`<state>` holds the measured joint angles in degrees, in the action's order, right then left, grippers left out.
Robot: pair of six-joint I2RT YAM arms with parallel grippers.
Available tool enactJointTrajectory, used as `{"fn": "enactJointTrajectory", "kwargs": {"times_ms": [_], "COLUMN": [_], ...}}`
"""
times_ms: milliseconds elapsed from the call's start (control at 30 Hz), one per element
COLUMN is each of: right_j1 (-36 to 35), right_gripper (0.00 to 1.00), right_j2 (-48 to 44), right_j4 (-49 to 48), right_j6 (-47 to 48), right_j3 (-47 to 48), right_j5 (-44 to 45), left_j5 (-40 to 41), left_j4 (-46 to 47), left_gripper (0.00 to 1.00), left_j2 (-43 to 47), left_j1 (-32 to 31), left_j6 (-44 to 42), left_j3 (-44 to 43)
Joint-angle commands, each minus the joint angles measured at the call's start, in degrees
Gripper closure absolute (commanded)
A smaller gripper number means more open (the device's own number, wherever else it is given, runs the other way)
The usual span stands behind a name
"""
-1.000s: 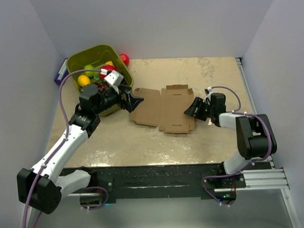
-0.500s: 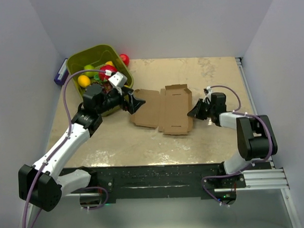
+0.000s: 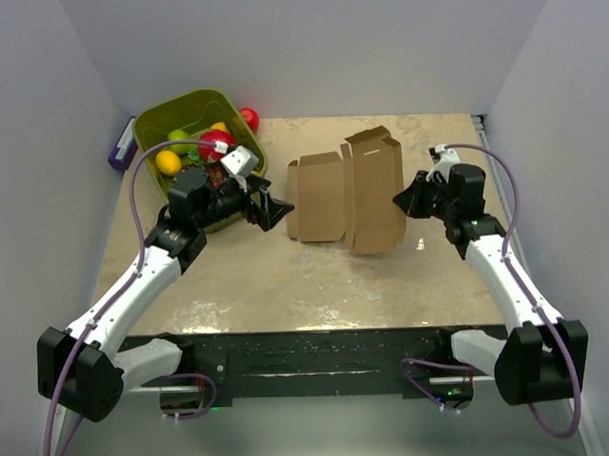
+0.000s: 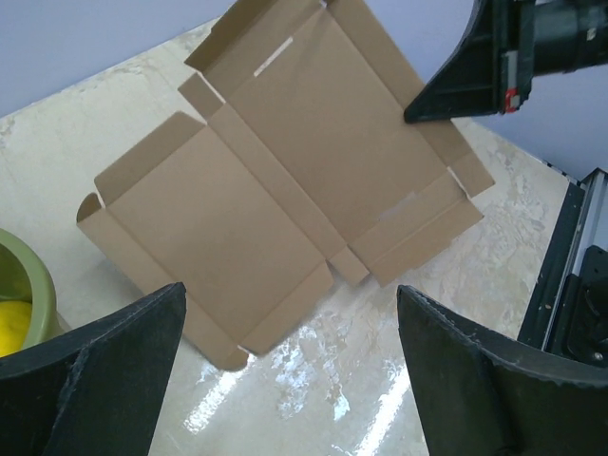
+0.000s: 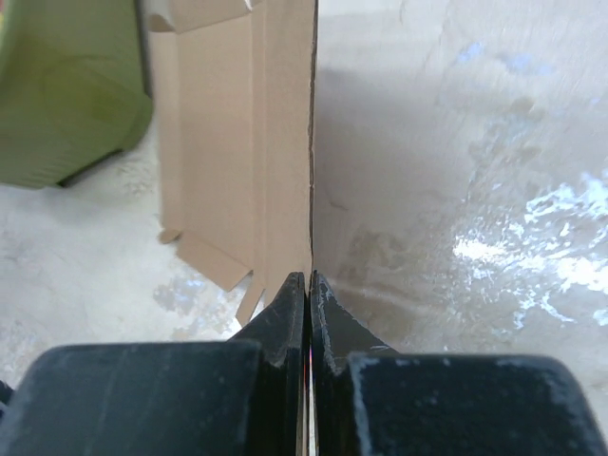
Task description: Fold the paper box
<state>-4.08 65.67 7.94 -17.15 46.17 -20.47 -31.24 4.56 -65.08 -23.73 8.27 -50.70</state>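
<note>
since a second ago the right pincer [image 3: 404, 199] has clenched on the right edge of the flat brown corrugated-cardboard box blank [image 3: 345, 192], tilting it up over the middle of the beige counter [image 3: 286, 279]; the left pincer [image 3: 280, 211] gapes wide just beside its left edge, holding nothing.

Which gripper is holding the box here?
The right gripper: its jaws are pinched shut on the edge of the paper box. The left gripper stands wide open at the box's other side, gripping nothing.
</note>
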Motion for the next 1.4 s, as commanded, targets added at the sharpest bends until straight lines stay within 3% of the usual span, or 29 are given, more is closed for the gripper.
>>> {"fn": "enactJointTrajectory", "kwargs": {"times_ms": [0, 233, 400, 667, 1067, 1367], "right_j1": [0.0, -0.1, -3.0, -10.9, -19.2, -20.2], "right_gripper": [1.00, 1.00, 1.00, 1.00, 1.00, 1.00], "right_j2": [-3.2, -6.9, -7.7, -3.7, 0.5, 0.5], "right_j4": [10.1, 20.3, 19.5, 29.5, 32.0, 31.6], "right_j6": [3.2, 6.5, 5.8, 12.3, 15.2, 15.1], "right_j3": [6.3, 14.9, 16.7, 24.5, 26.8, 26.2], "right_j5": [-2.3, -9.6, -17.4, -19.3, -16.4, -16.5], "left_j5": [-3.2, -5.0, -10.0, -11.8, -9.0, -5.8], "left_j4": [1.3, 0.4, 2.9, 7.2, 5.1, 3.1], "left_gripper": [0.04, 0.01, 0.00, 0.00, 0.02, 0.02], "left_j2": [0.7, 6.8, 7.1, 7.6, 5.7, 3.8], "left_j1": [-0.3, -0.1, 3.1, 10.0, 9.8, 6.0], "left_j6": [-1.6, -7.2, -6.1, -2.5, -4.5, -7.1], "left_j3": [-0.8, -0.9, -1.0, -0.6, -0.3, -0.4]}}
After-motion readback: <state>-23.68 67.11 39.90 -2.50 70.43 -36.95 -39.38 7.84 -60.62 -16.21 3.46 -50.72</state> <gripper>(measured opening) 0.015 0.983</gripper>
